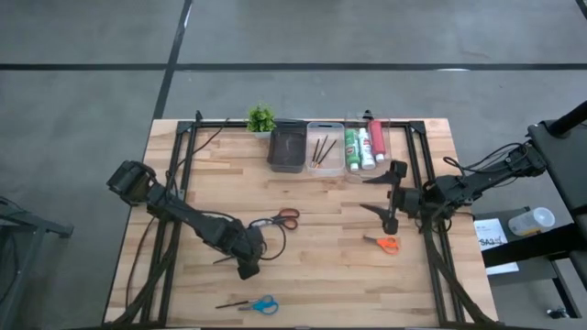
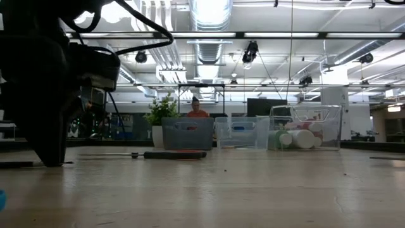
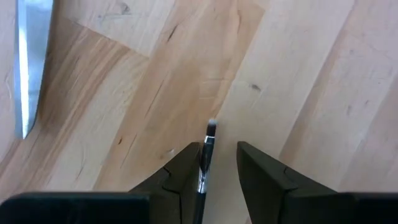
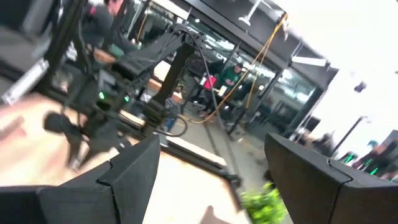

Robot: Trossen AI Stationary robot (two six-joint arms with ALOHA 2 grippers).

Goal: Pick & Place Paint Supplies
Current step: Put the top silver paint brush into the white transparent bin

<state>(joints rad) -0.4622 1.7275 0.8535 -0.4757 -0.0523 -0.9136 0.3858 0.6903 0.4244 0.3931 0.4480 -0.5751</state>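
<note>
High view: the left gripper (image 1: 248, 269) is low over the wooden tabletop (image 1: 321, 284), left of centre, beside a thin dark brush (image 1: 227, 260). Red-handled scissors (image 1: 278, 220) lie just beyond it, and blue-handled scissors (image 1: 252, 303) lie near the front edge. The right gripper (image 1: 389, 193) hangs at the right side with its jaws spread wide and nothing between them; orange-handled scissors (image 1: 382, 243) lie just in front of it. Along the far edge stand a potted plant (image 1: 260, 119), a dark bin (image 1: 287, 147), a clear bin (image 1: 325, 148) with brushes, and a clear bin (image 1: 369, 144) holding green, white and pinkish-red paint tubes.

Low view: the left arm fills the left side, reaching down to the tabletop. The red-handled scissors (image 2: 166, 154) lie flat mid-table, with the plant (image 2: 161, 114), the dark bin (image 2: 188, 133) and the tubes' bin (image 2: 305, 128) behind. A person shows far off in the room.

Left wrist view: the left gripper (image 3: 219, 163) is open, its two fingers either side of the brush (image 3: 205, 158), which lies against one finger. A scissor blade (image 3: 31, 59) shows at the edge.

Right wrist view: the right gripper's fingers (image 4: 308, 177) stand well apart, empty, with the plant (image 4: 265, 204) beyond.
</note>
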